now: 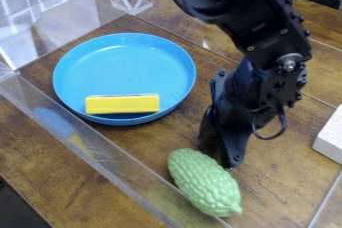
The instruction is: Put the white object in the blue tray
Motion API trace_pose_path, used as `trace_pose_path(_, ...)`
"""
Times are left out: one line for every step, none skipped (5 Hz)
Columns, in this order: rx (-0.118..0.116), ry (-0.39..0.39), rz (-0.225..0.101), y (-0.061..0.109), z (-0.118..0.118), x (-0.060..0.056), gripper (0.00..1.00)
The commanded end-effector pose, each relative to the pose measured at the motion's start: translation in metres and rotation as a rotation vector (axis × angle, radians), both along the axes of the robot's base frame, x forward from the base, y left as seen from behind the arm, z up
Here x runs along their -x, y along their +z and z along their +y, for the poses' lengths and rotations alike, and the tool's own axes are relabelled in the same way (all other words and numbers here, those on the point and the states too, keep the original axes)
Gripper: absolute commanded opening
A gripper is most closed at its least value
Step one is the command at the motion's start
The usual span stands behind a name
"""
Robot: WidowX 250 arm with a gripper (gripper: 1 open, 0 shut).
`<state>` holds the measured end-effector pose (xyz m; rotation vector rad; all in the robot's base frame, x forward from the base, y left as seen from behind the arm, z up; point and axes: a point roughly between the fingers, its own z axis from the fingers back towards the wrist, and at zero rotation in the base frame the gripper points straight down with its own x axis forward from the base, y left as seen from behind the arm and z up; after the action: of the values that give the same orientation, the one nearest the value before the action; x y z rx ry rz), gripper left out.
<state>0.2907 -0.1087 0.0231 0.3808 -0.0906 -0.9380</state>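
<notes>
A single camera looks down at an angle onto the wooden counter from close by. The blue tray sits left, the robot arm right.

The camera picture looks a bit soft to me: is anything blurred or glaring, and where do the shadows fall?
In the camera view the whole frame is soft; the dark gripper shows little detail. The clear wall in front smears the wood behind it, with pale glare at top left. The blue tray is evenly lit, and the yellow bar casts a thin shadow.
</notes>
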Motion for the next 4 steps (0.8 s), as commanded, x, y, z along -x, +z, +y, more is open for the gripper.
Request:
trace_pose_path(-0.003, 0.002, -0.024, 0.0134, 0.0053, -0.0026, 0.00)
trace_pose_path(-0.016, -0.008, -0.021, 0.0163, 0.0069, -0.0014, 0.00)
trace_pose_path(-0.026, -0.017, -0.019, 0.0183, 0.0082, -0.0005, 0.00)
trace_pose_path(-0.034, -0.023, -0.017, 0.0200, 0.0095, 0.0003, 0.00)
